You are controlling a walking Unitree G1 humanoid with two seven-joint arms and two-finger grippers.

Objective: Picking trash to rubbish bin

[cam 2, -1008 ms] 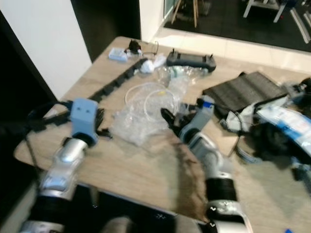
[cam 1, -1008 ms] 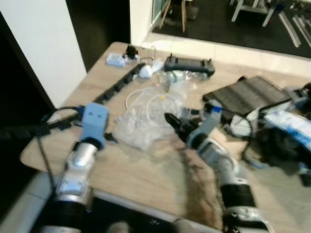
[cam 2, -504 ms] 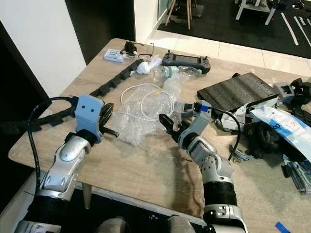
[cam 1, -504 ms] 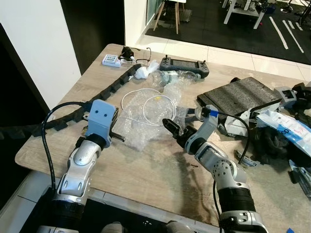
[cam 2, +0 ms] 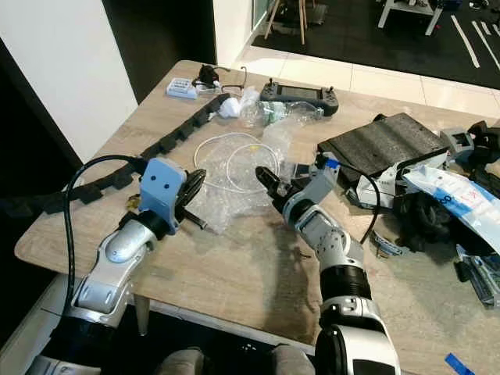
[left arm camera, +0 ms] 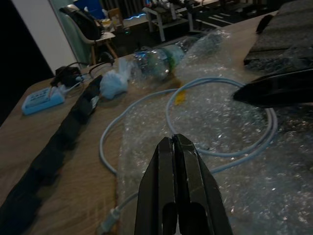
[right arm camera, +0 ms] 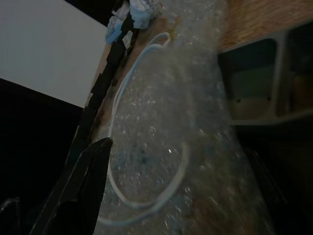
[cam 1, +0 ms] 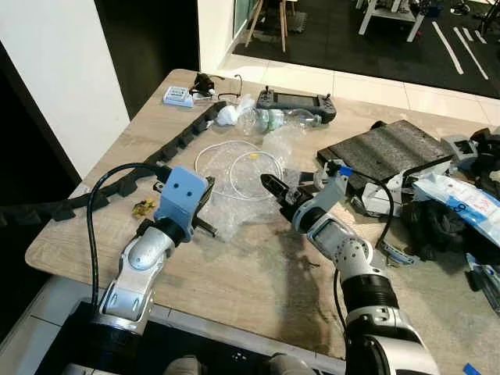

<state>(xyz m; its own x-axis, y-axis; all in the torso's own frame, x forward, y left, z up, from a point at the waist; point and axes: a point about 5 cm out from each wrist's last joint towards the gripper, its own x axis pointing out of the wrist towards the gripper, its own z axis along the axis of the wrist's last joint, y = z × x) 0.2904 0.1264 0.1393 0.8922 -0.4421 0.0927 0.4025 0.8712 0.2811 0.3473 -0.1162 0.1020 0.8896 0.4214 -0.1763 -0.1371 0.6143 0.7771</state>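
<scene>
Left gripper [left arm camera: 177, 147]: jaws together, tips over bubble wrap [cam 1: 234, 195].
Right gripper [cam 1: 271, 187]: jaw state unclear, at wrap's edge.
White cable [cam 1: 234, 160]: coiled on wrap, bench [cam 1: 234, 269].

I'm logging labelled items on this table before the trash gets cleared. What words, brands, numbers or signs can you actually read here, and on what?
No text can be read with confidence.
White and blue plastic package at the table's right edge: dark and red print, too small and blurred to read.
Small pale blue box at the far left corner: markings on top, too small to read.
Crushed plastic bottle: green label, lettering illegible.
Black handheld controller: no legible marking.
</scene>
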